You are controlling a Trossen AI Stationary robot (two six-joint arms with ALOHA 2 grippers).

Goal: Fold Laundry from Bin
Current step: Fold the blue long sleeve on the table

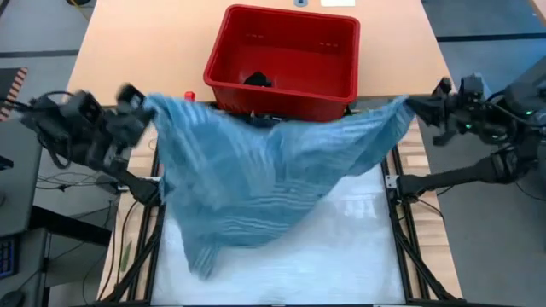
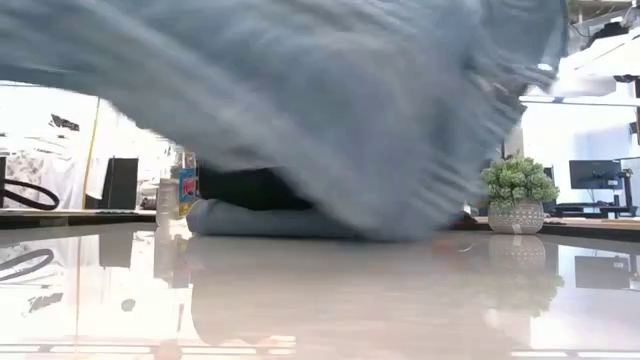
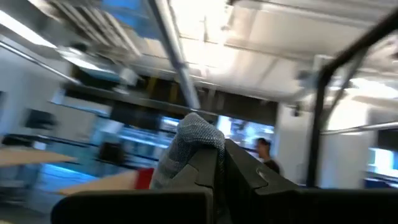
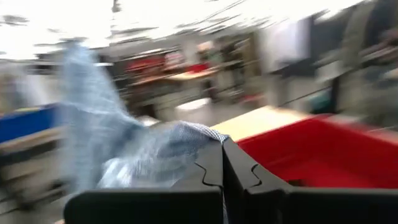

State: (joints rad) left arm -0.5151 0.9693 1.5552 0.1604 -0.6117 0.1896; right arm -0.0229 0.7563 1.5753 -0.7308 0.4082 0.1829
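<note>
A light blue striped garment of the laundry hangs spread in the air between my two grippers, above the white mat. My left gripper is shut on its left corner and my right gripper is shut on its right corner. The garment sags in the middle, and its lowest point hangs toward the near left. The red bin stands at the table's far side, with a dark piece inside it. In the low view the garment fills the upper picture. My left gripper pinches a bunched corner of the garment between its two shut fingers; the cloth sticks out past the fingertips. The garment is lifted and hangs away toward the right. My right gripper pinches the opposite corner between its shut fingers, coming level from the table's right. The cloth trails away toward the left, drawn up along its top edge.
A white mat covers the near half of the table between dark frame rails. A small spray bottle and a potted plant stand at the far side in the low view. A person shows in the room beyond.
</note>
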